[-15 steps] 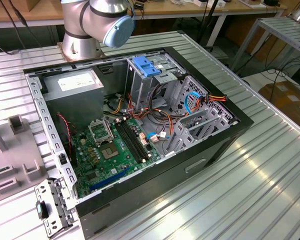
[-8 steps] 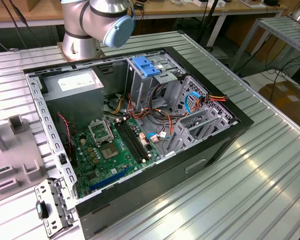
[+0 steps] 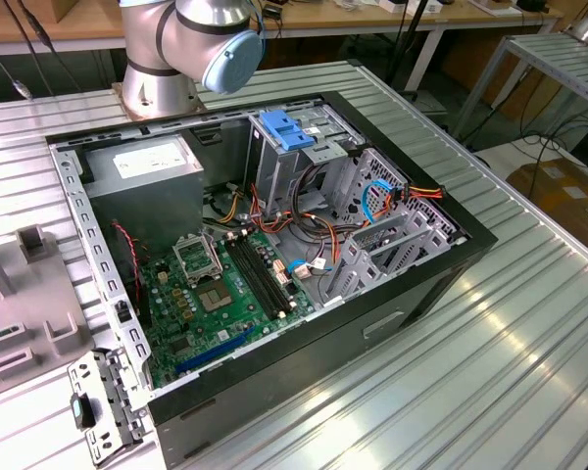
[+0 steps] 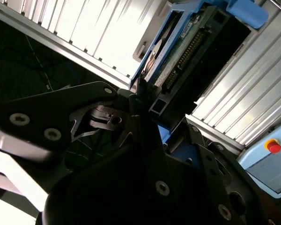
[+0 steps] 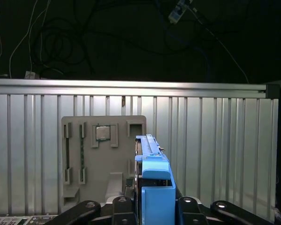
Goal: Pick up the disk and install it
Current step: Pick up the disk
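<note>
The disk point(image 5: 152, 164) stands edge-on between the black jaws of my gripper point(image 5: 152, 202), its blue carrier rail facing the first wrist view. In the second wrist view the disk point(image 4: 178, 51) shows its circuit-board side and connector pins, framed by blue rails, reaching out from the gripper point(image 4: 145, 101), which is shut on its near end. It hangs over the ribbed metal table point(image 5: 215, 140), beside a grey fixture plate point(image 5: 84, 154). The open computer case point(image 3: 421, 279) lies on the table in the exterior view, with the arm's base point(image 3: 220, 39) behind it.
Inside the case are a green motherboard point(image 3: 225, 289), a grey power supply box point(image 3: 142, 171), loose cables and a drive cage topped by a bare blue bracket point(image 3: 282, 130). A blue box with a red button point(image 4: 273, 146) stands off the table. Dark floor with cables lies past the table edge point(image 5: 131, 84).
</note>
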`<action>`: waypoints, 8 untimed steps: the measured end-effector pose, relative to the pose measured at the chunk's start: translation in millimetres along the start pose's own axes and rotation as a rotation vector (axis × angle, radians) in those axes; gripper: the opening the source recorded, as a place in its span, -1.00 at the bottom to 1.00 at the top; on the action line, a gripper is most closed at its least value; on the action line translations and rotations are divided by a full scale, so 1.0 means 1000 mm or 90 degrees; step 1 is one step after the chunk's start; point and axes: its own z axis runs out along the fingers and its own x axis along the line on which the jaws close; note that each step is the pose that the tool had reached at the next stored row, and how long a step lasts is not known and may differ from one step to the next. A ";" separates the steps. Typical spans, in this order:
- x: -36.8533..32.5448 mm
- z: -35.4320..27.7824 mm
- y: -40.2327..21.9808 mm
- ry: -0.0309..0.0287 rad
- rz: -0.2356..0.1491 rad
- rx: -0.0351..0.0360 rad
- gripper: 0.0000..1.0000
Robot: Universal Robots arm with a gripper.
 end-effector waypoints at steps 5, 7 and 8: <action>0.0040 -0.0002 -0.0011 0.0000 0.000 0.0000 -0.26; 0.0055 -0.0003 -0.0019 0.0000 0.000 0.0000 -0.26; 0.0057 -0.0003 -0.0021 0.0000 0.000 -0.0001 -0.26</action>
